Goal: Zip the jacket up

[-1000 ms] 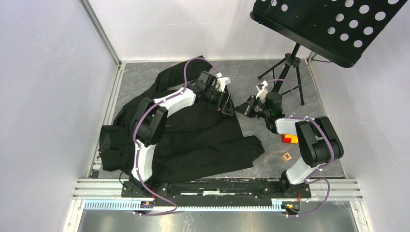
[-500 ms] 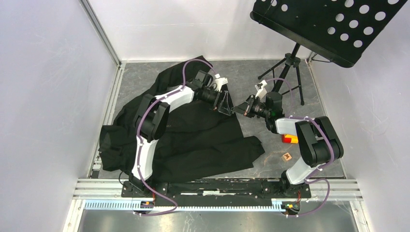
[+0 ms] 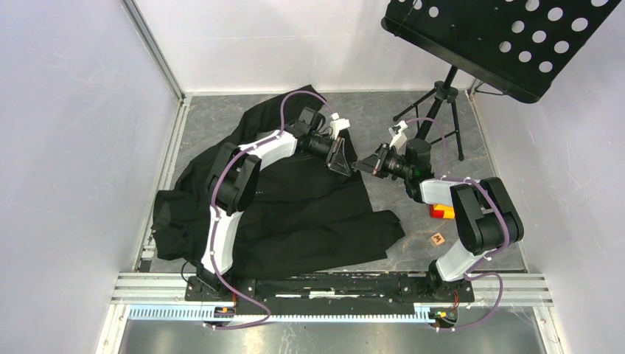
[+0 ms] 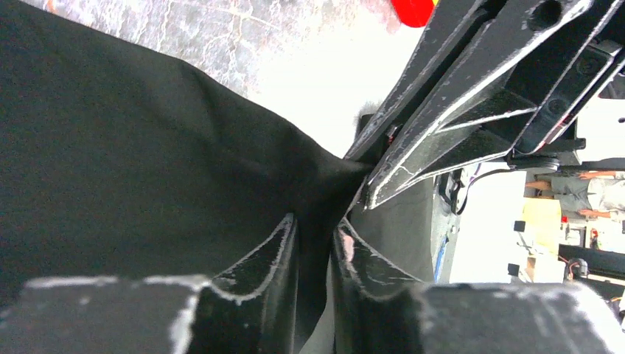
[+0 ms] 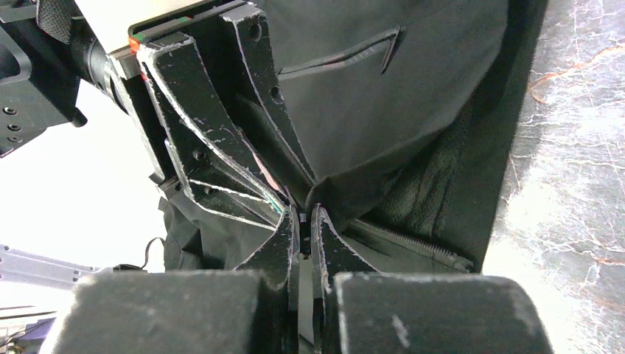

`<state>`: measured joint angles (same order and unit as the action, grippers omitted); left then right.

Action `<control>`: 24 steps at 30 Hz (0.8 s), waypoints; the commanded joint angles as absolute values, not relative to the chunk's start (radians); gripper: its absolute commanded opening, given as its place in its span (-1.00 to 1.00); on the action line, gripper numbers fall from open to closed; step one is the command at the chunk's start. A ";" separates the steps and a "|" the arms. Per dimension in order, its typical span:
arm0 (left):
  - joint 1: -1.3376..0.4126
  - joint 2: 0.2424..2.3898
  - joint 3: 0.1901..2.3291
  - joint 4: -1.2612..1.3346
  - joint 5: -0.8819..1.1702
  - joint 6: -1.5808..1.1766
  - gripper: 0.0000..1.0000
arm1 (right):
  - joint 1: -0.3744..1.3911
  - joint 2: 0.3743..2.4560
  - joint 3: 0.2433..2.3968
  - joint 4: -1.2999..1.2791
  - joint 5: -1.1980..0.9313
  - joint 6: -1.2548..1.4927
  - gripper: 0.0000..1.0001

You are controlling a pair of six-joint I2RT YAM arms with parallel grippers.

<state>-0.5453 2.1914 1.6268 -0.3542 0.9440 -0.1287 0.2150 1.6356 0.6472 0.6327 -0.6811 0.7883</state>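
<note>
Black jacket [image 3: 295,214] lies across the left and centre of the table [image 3: 383,118]. Left gripper [image 3: 340,158] pinches a fold at its far right edge. Right gripper [image 3: 361,165], jaws pressed together on that edge, meets it there. Music stand [image 3: 508,37] stands far right, with a red block [image 3: 442,212] and wooden tile [image 3: 438,239] near right.

Jacket [image 3: 309,214] partly beneath left arm [image 3: 230,184]

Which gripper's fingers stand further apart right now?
The left gripper: a fold of the jacket fills the gap between its fingers, while the right gripper has its tips nearly touching.
</note>
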 commanded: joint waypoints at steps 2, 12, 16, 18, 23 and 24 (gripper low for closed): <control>-0.540 2.169 1.629 -0.291 0.987 -0.132 -0.66 | 0.213 1.631 0.688 0.690 -0.716 0.779 -0.99; -0.523 2.130 1.597 -0.263 0.940 -0.181 -0.95 | 0.213 1.623 0.755 0.504 -0.666 0.620 -0.58; -0.522 2.110 1.574 -0.250 0.913 -0.194 -0.95 | 0.213 1.606 0.771 0.441 -0.631 0.571 -0.24; -0.522 2.098 1.560 -0.233 0.905 -0.206 -0.96 | 0.213 1.592 0.769 0.428 -0.625 0.561 -0.07; -0.522 2.089 1.546 -0.204 0.888 -0.240 -0.96 | 0.209 1.533 0.750 0.365 -0.573 0.527 0.25; -0.522 2.091 1.548 -0.203 0.882 -0.247 -0.96 | 0.203 1.518 0.747 0.330 -0.553 0.505 0.30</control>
